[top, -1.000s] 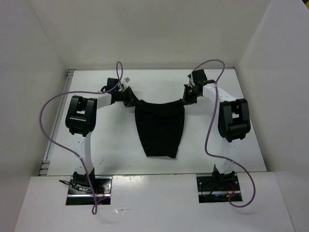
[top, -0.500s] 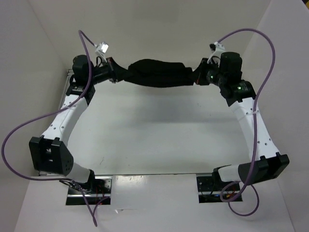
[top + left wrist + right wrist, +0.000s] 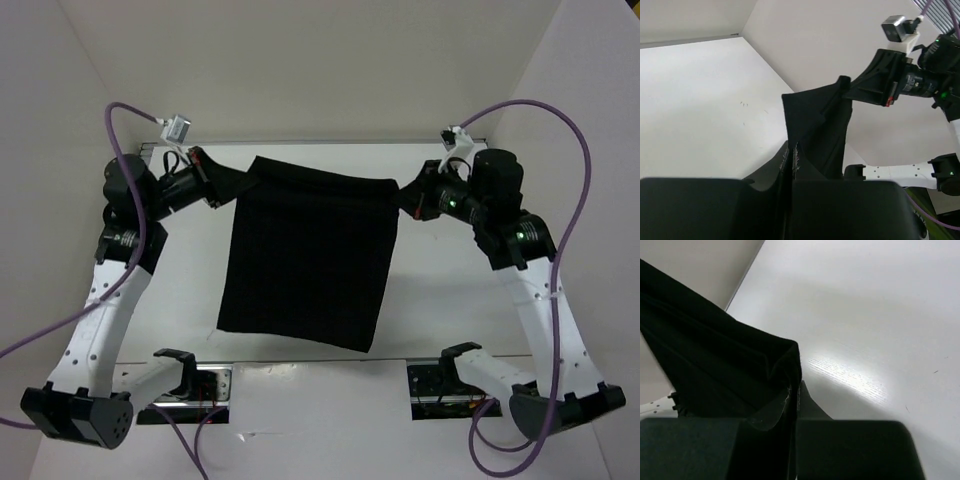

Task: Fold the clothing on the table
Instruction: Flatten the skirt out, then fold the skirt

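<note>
Left claw (image 3: 228, 188) is clenched on the far-left corner of the clothing (image 3: 305, 260), and the right claw (image 3: 410, 196) is clenched on the far-right corner. Between them the top edge of the black fabric is pulled out in a nearly straight line, sagging slightly toward the right. From that edge the clothing spreads toward the near side as one flat, roughly rectangular panel, a little narrower at the top and skewed so that its near hem slants down to the right. It sits over the middle of the table (image 3: 460, 300), with its near hem close to the near edge, between the two arm bases. Whether that hem touches the white surface cannot be told from above.

The left wrist view shows the fingers pressed together with a fold of black cloth pinched in the seam between them. The fabric runs taut away from them to the other claw, which grips the opposite corner. The right wrist view shows the same kind of hold — fingers closed flat on a bunched, pleated corner, with the cloth fanning out to the left above the bare tabletop.

Both arms reach in from the outer sides, elbows low and near. A purple cable (image 3: 535, 103) loops high off the right wrist — another loops off the left. White walls (image 3: 300, 70) border the table on the left, right and far sides.
</note>
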Action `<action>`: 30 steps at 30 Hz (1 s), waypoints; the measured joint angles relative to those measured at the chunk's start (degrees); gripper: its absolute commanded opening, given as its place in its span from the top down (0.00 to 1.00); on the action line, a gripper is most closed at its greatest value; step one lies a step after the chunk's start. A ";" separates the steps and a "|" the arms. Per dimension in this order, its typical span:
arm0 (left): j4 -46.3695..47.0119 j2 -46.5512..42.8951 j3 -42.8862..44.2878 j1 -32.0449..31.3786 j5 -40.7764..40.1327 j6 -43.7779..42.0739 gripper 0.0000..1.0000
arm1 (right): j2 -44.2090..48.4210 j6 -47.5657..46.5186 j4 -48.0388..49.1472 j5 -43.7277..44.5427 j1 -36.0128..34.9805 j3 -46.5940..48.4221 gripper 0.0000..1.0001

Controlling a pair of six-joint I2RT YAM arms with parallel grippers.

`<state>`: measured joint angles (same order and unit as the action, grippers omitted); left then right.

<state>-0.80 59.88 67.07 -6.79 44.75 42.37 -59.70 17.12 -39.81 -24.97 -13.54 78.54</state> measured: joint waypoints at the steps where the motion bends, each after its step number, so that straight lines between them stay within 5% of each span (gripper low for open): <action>1: 0.55 0.52 0.31 0.00 -0.13 -0.11 0.94 | -1.05 0.17 0.57 -0.37 -0.11 0.02 0.97; 5: 3.26 10.67 -0.20 0.15 -1.25 -0.35 0.80 | -11.89 0.94 3.48 -0.37 -0.09 0.20 0.83; 7: 5.01 19.23 -0.85 0.33 -2.69 -0.20 0.58 | -20.37 1.66 5.01 0.48 0.02 0.24 0.70; 10: 5.35 34.10 -0.94 0.72 -6.12 -0.22 0.46 | -31.63 2.80 5.88 2.89 0.70 0.61 0.56; 16: 4.79 50.34 3.82 1.66 -11.39 1.16 0.39 | -38.03 3.02 5.60 9.33 1.60 4.50 0.50; 24: 9.49 50.03 6.49 0.92 -11.26 2.14 0.41 | -33.97 2.47 6.67 11.28 0.74 4.94 0.52; 30: 7.58 48.78 3.10 -4.17 -11.72 0.96 0.42 | -40.35 1.66 5.97 12.37 -1.40 4.70 0.54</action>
<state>6.79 108.66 70.17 -10.96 33.04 43.33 -100.05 18.79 -33.85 -12.60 -14.94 83.24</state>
